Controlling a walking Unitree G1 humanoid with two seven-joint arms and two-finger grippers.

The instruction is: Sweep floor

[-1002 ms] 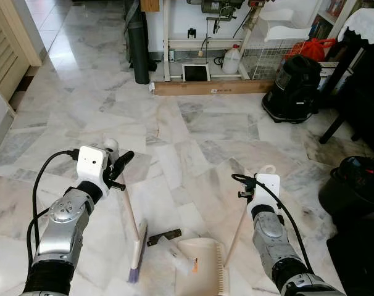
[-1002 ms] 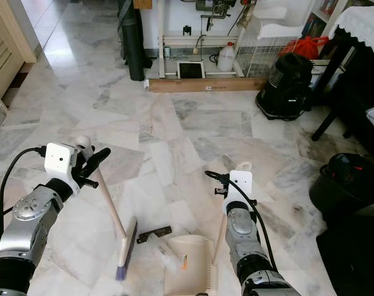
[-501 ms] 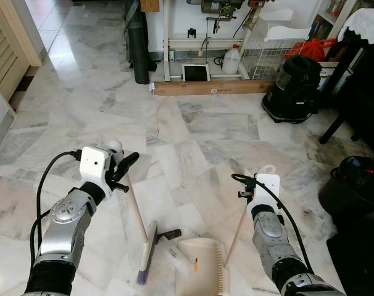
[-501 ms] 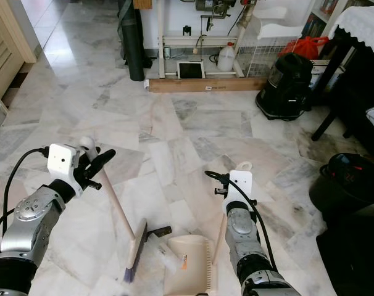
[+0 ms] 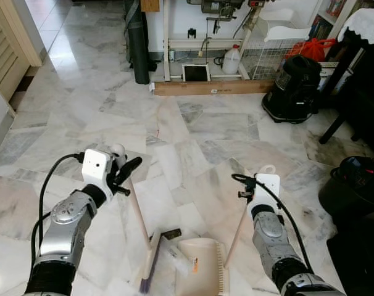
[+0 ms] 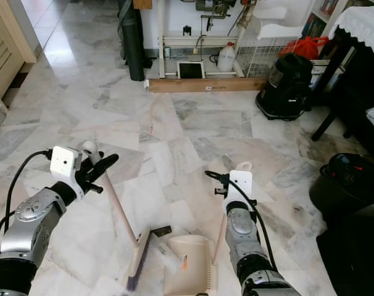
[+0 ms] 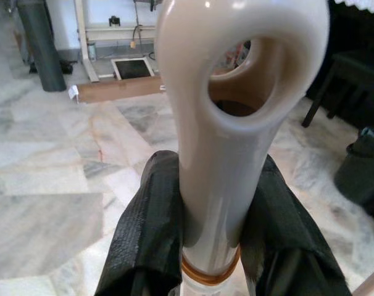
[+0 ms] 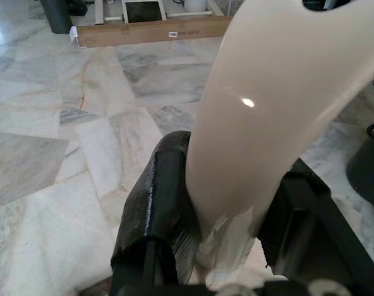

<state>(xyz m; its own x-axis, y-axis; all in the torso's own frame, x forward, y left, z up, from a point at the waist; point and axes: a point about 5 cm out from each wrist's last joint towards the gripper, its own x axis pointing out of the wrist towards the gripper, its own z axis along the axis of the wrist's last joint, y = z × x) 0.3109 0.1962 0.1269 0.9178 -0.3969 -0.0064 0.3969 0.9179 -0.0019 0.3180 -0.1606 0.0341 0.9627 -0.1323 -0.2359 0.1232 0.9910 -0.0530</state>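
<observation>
My left gripper (image 5: 123,171) is shut on the top of a pale broom handle (image 5: 137,213), whose looped end sits between the black fingers (image 7: 144,240). The handle slants down to the brush head (image 5: 150,266) with purple bristles, resting on the marble floor just left of a beige dustpan (image 5: 202,271). My right gripper (image 8: 227,228) is shut on the dustpan's long handle (image 5: 236,231), which rises from the pan's right side. A dark scrap (image 5: 172,234) lies at the brush's far end. A clear wrapper (image 5: 179,256) and an orange bit lie at the pan's mouth.
A black vacuum cleaner (image 5: 295,86) stands at the right rear and a black bin (image 5: 353,185) at the right. A long cardboard box (image 5: 211,87), a white jug (image 5: 231,60) and a dark roll (image 5: 137,46) line the far wall. Marble floor stretches ahead.
The left gripper has moved right and a little nearer, swinging the brush head rightward across the floor up to the dustpan and the dark scrap. The right arm and dustpan have stayed still.
</observation>
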